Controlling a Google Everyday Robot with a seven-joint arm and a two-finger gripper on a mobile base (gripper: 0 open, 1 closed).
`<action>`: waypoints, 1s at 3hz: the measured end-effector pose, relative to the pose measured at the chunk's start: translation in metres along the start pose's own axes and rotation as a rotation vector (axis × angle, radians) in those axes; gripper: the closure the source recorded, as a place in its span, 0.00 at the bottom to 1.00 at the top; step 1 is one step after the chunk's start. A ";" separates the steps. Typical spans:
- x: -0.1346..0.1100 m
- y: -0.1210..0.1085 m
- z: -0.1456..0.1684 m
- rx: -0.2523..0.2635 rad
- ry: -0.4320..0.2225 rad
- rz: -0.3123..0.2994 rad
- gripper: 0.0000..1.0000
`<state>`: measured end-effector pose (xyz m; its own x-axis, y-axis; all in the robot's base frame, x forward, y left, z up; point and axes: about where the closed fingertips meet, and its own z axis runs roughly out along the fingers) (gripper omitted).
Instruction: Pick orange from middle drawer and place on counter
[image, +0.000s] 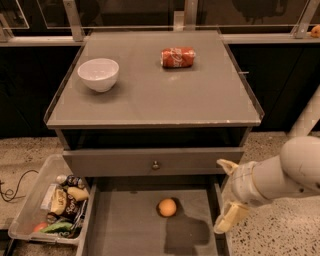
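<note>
Right, the wide shallow grey drawer tray (125, 232) stands pulled out at the near edge of my view. It holds the small round orange fruit (167, 207), which rests on the flat floor about mid-width, towards the far end. Left of the drawer tray, a clear plastic bin (22, 220) on the speckled floor (280, 240) holds a jumble of snack packets (65, 197).

Above, the large flat square grey table (150, 102) carries a white bowl (98, 74) at its far left and a red cola can (178, 57) lying on its side at the far middle. The near half and right side of the table show bare grey surface up to the thin raised rim. A shut grey drawer panel with a small round metal knob (155, 164) sits under the table, just beyond the orange.

My pale two-finger pincer (227, 192) hangs at the right, by the drawer tray's right wall. Its fingers are spread apart with nothing between them, one up by the panel's right end and one lower over the wall. The orange lies to its left, apart from it, with bare drawer floor and a dark shadow between them.
</note>
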<state>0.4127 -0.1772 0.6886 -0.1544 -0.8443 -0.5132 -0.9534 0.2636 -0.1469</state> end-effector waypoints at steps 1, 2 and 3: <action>0.000 0.004 0.050 0.021 -0.118 -0.017 0.00; 0.005 -0.001 0.089 0.065 -0.219 -0.016 0.00; 0.015 -0.006 0.128 0.073 -0.275 -0.005 0.00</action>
<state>0.4497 -0.1317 0.5731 -0.0644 -0.6901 -0.7209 -0.9312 0.3012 -0.2052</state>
